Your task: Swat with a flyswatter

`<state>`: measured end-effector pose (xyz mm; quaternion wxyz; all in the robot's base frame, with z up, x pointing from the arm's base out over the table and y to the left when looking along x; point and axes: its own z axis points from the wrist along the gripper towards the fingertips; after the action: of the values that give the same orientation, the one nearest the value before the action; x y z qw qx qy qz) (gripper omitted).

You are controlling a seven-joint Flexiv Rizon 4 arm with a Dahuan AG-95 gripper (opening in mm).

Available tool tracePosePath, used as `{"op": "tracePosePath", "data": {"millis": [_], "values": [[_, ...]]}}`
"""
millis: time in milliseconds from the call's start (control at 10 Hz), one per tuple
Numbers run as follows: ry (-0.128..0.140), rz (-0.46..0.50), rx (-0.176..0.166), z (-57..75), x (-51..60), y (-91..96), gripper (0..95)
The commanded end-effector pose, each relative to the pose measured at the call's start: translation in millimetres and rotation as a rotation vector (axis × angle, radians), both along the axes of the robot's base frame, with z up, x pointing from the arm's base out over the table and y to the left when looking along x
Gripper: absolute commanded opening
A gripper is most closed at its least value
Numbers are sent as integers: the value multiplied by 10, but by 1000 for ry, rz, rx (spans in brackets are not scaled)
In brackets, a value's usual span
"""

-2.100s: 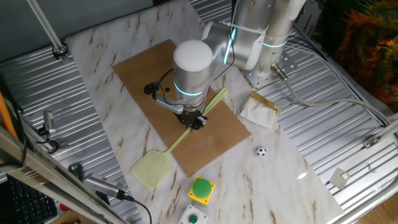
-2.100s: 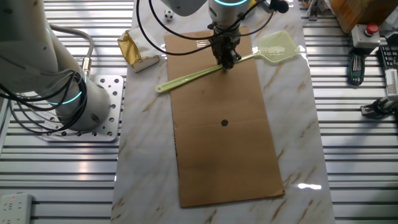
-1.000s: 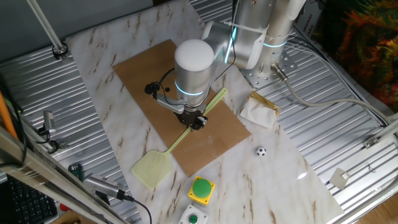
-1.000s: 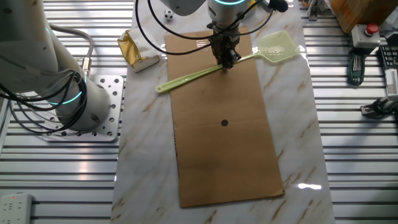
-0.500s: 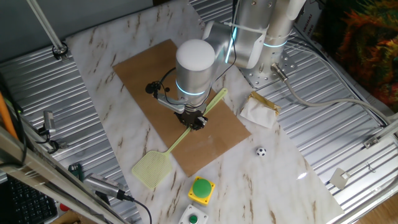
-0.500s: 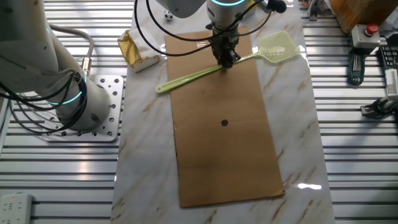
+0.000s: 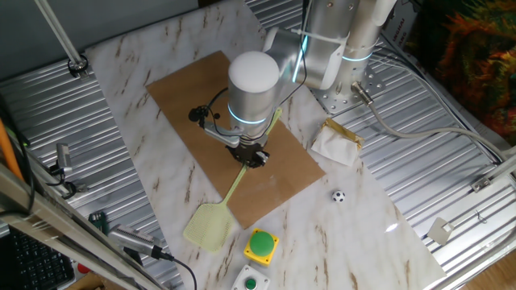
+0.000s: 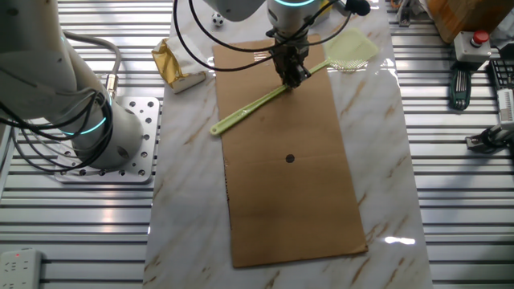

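Fingers clamped mid-handle on the swatter, which crosses the brown sheet with its head lifted past the sheet's edge; grab done, swat looks underway, no strike landed yet.

A pale yellow-green plastic flyswatter lies slantwise across one end of a brown sheet on a marbled tabletop. Its long, thin handle crosses the sheet, the butt end reaching just past one long edge. The flat, squarish mesh head extends beyond the opposite edge, over the marble. From the other fixed view the head appears raised and tilted rather than lying flat. The handle is clamped partway along its length, nearer the head than the butt end, and appears straight and unbent.
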<state>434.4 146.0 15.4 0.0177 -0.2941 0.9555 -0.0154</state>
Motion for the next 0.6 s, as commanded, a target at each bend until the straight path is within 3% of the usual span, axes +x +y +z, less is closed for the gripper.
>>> {"op": "tracePosePath", "data": {"millis": [100,200,600], "values": [[2,1,5,15,0,-3,0],[3,2,6,40,1,-8,0],[11,42,13,349,61,-151,0]]}}
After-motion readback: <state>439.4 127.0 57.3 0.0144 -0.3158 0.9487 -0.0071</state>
